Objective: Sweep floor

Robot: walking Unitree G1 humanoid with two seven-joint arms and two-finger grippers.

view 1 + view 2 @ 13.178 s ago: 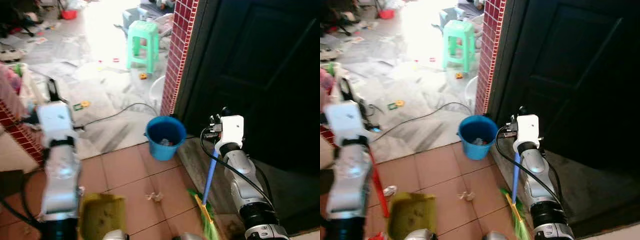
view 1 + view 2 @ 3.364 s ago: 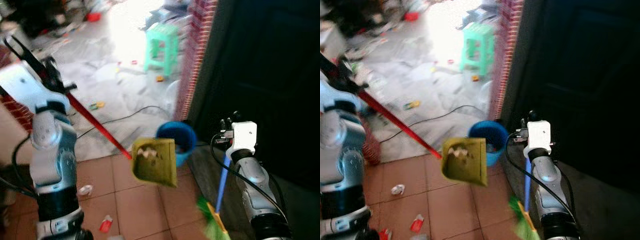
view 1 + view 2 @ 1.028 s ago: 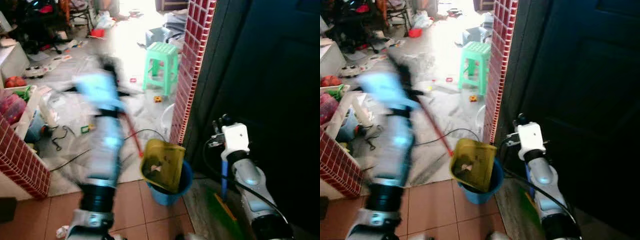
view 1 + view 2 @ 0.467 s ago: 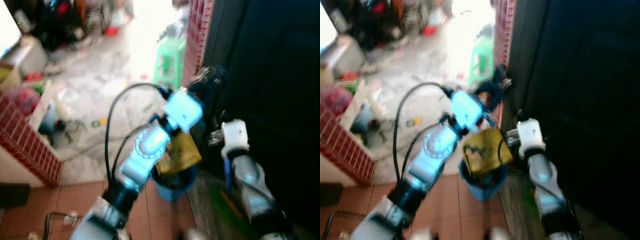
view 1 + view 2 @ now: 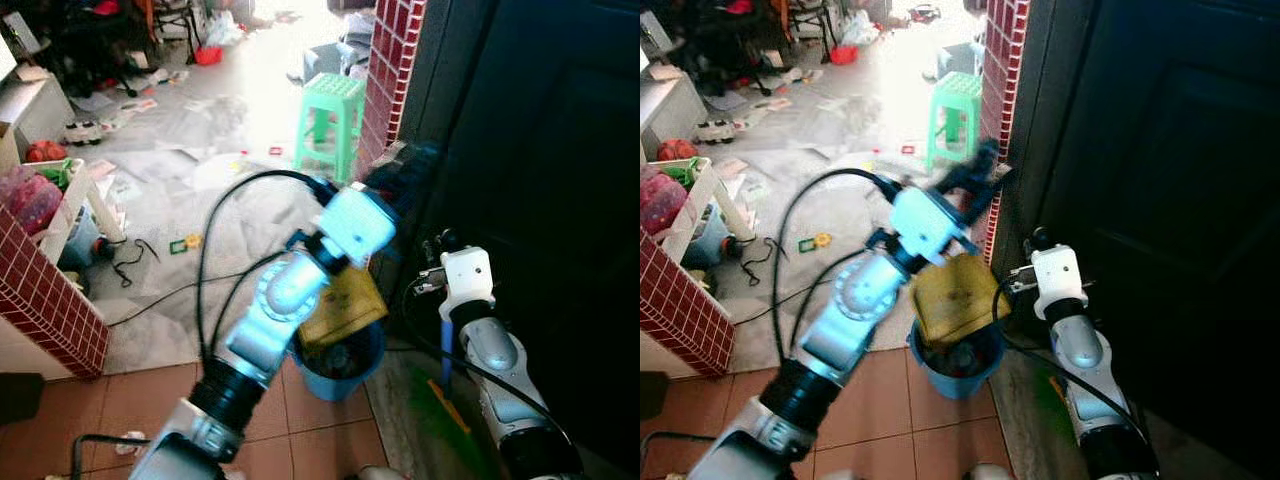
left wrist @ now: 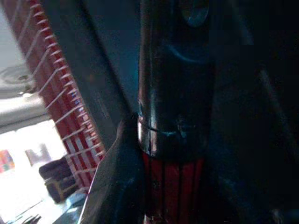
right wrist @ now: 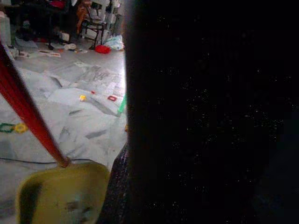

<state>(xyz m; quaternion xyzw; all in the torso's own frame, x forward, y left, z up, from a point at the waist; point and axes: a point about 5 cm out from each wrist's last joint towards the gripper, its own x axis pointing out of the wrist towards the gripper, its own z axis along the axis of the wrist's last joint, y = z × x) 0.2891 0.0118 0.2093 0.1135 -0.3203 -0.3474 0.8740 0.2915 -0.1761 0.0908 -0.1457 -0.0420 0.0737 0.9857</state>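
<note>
- Step in hand, I'd judge: emptying yellow dustpan (image 5: 958, 290) into blue bucket (image 5: 345, 362); pan sits tipped right over bucket mouth, near frame centre.
- Next move prob. calls for a bit more tilt/shake so litter drops in, w/o knocking the rim, then back to floor.
- Left hand (image 5: 400, 165), arm stretched fwd toward 12 o'clock, is closed round dustpan's red handle (image 6: 170, 186).
- Right hand (image 5: 1040, 245) at approx. 2 o'clock of bucket, low by the dark door (image 5: 1160, 180), grips blue broom stick (image 5: 446, 350); green bristles (image 5: 445, 410) rest on floor.
</note>
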